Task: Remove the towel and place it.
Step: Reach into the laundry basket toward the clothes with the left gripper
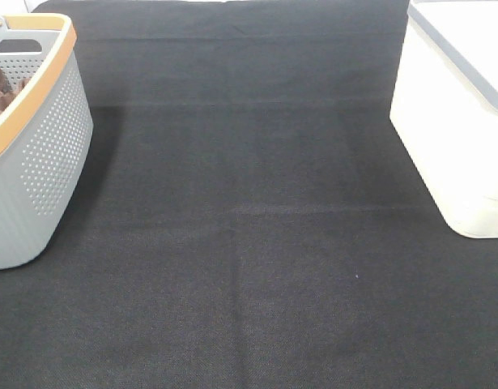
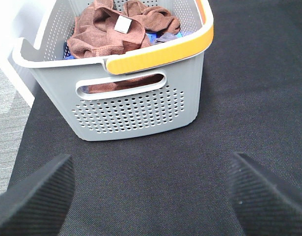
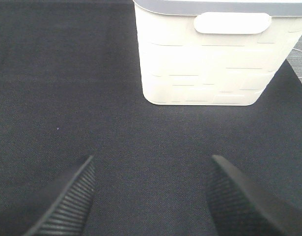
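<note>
Black woven tabletop spread wide, faint fold lines running across it. Parked at one end: grey basket, perforated walls, slot handle cut into the short wall. Well apart from the basket, at the opposite end of the black surface: white bin, grey rim, oval handle recess on the side facing the right wrist camera.

Over to the left gripper now: held well above the black surface just short of the basket's handle wall, pointed straight at it, not touching. Ribbed black fingers spread wide, only bare fabric between them, gripping nothing. Right gripper: far from the basket, lined up on the white bin instead, clear of it. Fingers likewise parted wide, holding nothing.

And inside the basket: the towel, reddish-brown, bunched on top of the heap, rising to about rim height, showing through the handle slot too. Hard to tell how many brown cloths in that heap. Along part of the basket's rim: curved orange band. Tucked beside the towel, deeper in the basket: a scrap of something blue. Smallest of all, up on the towel inside the basket: little white tag, facing up.
</note>
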Robot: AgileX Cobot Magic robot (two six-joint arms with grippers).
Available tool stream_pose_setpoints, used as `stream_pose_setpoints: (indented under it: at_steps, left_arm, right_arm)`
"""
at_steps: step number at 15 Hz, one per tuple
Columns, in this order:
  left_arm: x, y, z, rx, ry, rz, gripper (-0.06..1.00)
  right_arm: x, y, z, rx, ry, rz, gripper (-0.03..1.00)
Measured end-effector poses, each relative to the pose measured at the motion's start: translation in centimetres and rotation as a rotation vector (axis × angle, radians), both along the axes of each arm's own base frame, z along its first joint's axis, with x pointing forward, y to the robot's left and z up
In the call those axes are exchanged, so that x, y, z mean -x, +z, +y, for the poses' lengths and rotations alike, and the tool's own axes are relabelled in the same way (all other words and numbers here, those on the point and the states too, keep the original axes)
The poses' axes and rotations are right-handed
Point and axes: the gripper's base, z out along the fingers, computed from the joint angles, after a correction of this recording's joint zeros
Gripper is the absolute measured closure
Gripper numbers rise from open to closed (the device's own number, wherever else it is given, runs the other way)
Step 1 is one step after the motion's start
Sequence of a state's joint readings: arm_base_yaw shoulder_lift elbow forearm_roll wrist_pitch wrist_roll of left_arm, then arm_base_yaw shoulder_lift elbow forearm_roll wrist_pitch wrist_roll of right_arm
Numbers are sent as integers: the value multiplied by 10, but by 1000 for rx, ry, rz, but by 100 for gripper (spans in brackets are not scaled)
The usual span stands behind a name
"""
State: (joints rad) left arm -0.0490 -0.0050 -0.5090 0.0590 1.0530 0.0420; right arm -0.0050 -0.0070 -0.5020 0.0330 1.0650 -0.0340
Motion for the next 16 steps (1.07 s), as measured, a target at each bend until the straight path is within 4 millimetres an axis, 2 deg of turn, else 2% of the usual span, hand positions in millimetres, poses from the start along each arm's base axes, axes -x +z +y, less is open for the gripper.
stream_pose_setpoints:
  at_steps: [16]
  left_arm:
    - [0, 0, 0, 0, 0, 0, 14]
  right_arm:
    - [0, 0, 0, 0, 0, 0, 35]
